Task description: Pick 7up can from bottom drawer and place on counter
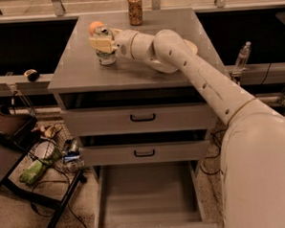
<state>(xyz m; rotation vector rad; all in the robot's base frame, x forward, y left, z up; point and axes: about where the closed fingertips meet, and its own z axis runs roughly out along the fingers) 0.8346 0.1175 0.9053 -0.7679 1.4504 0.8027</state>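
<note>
Presently the 7up can (106,57) is being released by the end effector (102,43) at the table's (145,78) ten o'clock, where toppling is being risked by sideways withdrawal.

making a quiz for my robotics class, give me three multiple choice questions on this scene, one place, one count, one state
1. Where is the 7up can? A inside a drawer B on the counter, at the gripper C on the floor
2. How many cans stand on the counter? A one B two C three
3. The bottom drawer is: A shut B open with a can inside C open with nothing inside

1 B: it stands on the counter's left part, the gripper at its top.
2 B: the 7up can and a brown can at the back edge.
3 C: its bare grey floor shows.
</note>
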